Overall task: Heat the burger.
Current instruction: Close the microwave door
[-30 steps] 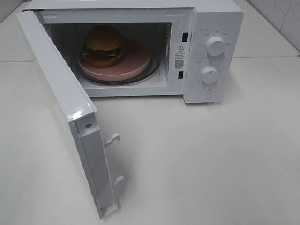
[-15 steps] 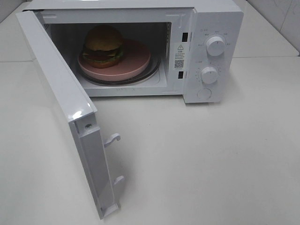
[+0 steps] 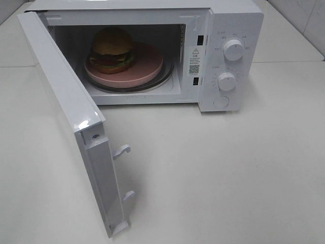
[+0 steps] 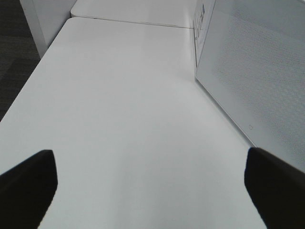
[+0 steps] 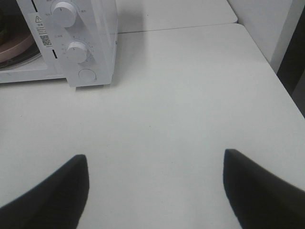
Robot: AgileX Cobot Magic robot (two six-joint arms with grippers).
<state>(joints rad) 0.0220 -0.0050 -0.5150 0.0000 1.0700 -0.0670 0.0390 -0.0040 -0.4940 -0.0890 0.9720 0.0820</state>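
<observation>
The burger (image 3: 112,50) sits on a pink round dish (image 3: 144,68) inside the open white microwave (image 3: 236,20). The microwave door (image 3: 66,101) swings out toward the front left. Neither gripper shows in the exterior high view. My left gripper (image 4: 150,186) is open over bare table, with the outer face of the door (image 4: 257,81) beside it. My right gripper (image 5: 155,191) is open over bare table in front of the microwave's control panel (image 5: 78,43); an edge of the pink dish (image 5: 14,47) shows there.
Two round knobs (image 3: 233,49) and a round button (image 3: 221,101) are on the microwave's right panel. Door latch hooks (image 3: 122,151) stick out from the door's inner edge. The white table (image 3: 228,173) spreads in front; its edges (image 5: 281,81) drop off at both sides.
</observation>
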